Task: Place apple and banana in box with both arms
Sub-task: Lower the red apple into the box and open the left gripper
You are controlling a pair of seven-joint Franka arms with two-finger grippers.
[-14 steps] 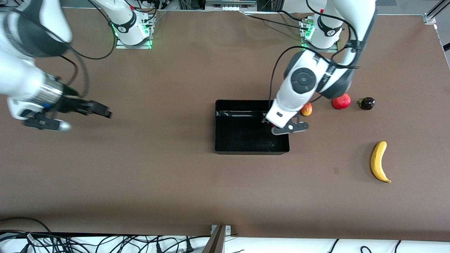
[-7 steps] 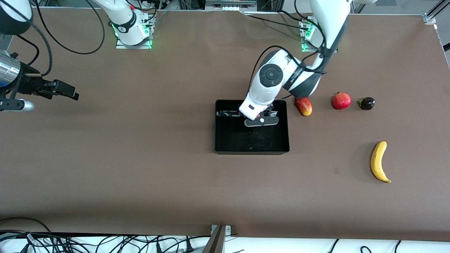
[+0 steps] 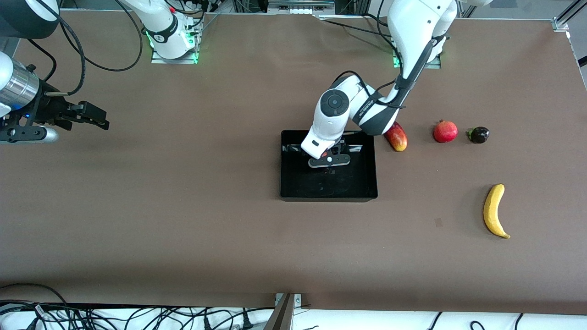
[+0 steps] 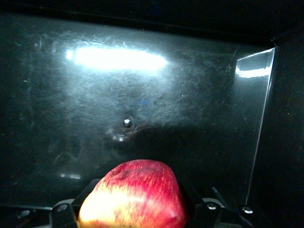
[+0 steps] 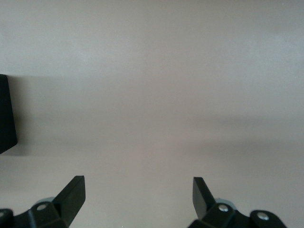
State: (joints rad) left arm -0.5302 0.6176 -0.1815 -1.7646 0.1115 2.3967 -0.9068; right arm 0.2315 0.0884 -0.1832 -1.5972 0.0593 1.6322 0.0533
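Since a second ago the left arm has swung from the box's edge nearest the mango to over the box's middle, and the right arm has drawn back toward its own end of the surface. The left arm reaches down from its base, elbow bent, wrist pointing down, so the left gripper (image 3: 328, 166) hangs inside the black box (image 3: 293, 188). Its fingers are clamped on the apple (image 4: 133, 197), red with a yellowish patch, held just above the glossy floor; whether it touches the floor is hard to tell. The right gripper (image 3: 94, 120) hovers over bare brown surface (image 3: 183, 220) at the right arm's end, pointing almost straight down, its fingers (image 5: 71, 194) spread apart with nothing between them. The banana (image 3: 494, 211) lies on the surface toward the left arm's end, nearer the front camera than the box and well apart from it. A mango (image 3: 397, 137) lies just beside the box, with a pomegranate (image 3: 445, 131) and a small dark fruit (image 3: 479, 134) in a row past it.
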